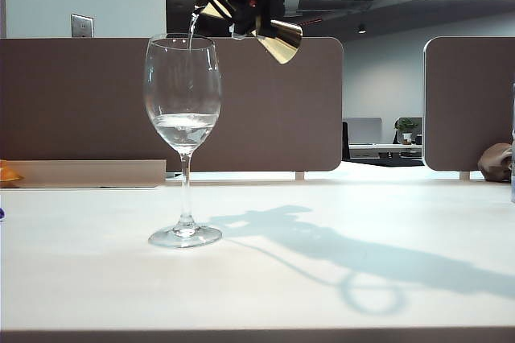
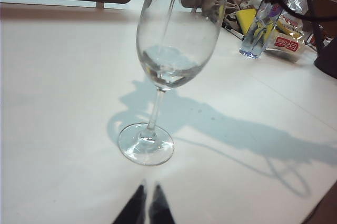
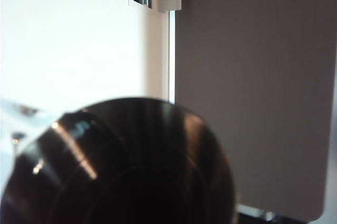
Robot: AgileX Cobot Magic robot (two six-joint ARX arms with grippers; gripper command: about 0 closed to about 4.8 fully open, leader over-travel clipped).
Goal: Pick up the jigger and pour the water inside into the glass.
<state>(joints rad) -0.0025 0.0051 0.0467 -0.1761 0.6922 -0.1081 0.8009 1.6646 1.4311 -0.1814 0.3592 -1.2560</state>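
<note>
My right tool (image 1: pixel 256 14) pinching jigger (image 1: pixel 269 35), tipped over glass (image 1: pixel 183 93) so water (image 1: pixel 192 33) streams in; left tool (image 2: pixel 147 209) idle near glass foot, tips pressed together.

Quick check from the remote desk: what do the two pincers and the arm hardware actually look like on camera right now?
The right pincer is black, blocky hardware with dark cables looping above it at the top of the exterior view. The left pincer shows only as two slim, dark, tapering fingers in its own wrist view. No markings are readable on either.
</note>
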